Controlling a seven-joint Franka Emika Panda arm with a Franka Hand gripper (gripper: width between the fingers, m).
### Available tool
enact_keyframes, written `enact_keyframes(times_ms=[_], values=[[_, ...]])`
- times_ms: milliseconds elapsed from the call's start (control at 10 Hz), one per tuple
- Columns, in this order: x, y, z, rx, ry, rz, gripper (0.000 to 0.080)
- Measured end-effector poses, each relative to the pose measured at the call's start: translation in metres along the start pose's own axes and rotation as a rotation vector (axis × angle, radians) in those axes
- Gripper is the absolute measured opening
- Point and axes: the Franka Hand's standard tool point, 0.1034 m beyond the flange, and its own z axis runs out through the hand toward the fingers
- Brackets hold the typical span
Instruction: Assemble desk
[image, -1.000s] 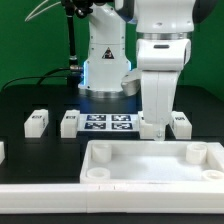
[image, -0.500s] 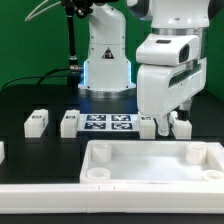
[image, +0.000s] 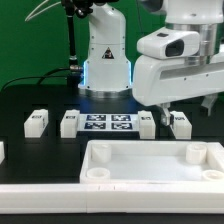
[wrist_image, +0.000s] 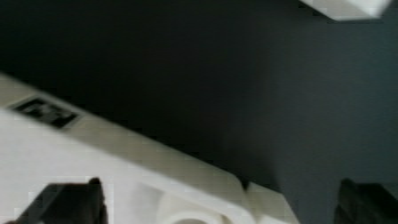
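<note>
The desk's white tabletop (image: 150, 170) lies across the front with its raised rim and round corner sockets (image: 197, 153) facing up. Behind it, white square legs stand in a row: two on the exterior view's left (image: 37, 121) (image: 70, 123) and two on its right (image: 147, 124) (image: 181, 123). My gripper (image: 188, 106) hangs above the two right legs, open and holding nothing. In the wrist view my gripper (wrist_image: 217, 205) frames a tagged corner of the tabletop (wrist_image: 71, 150) with one socket (wrist_image: 196, 214). The dark fingertips (wrist_image: 68, 204) stand wide apart.
The marker board (image: 108, 123) lies flat between the two pairs of legs. The robot's base (image: 108, 60) rises behind it. A further white piece (image: 2, 150) shows at the exterior view's left edge. Black table surface (image: 40, 95) surrounds the parts.
My gripper has swung toward the exterior view's right and turned. It stayed open. No part has moved.
</note>
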Motion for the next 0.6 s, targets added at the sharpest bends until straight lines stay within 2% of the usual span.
enact_keyframes(times_ms=[100, 200, 500, 600], values=[[-0.001, -0.010, 0.003, 0.000, -0.009, 0.120, 0.0649], [-0.001, -0.013, 0.008, 0.008, -0.002, 0.151, 0.0649], [-0.003, -0.013, 0.008, 0.016, -0.024, 0.172, 0.0649], [-0.011, -0.012, 0.011, 0.023, -0.070, 0.193, 0.0649]])
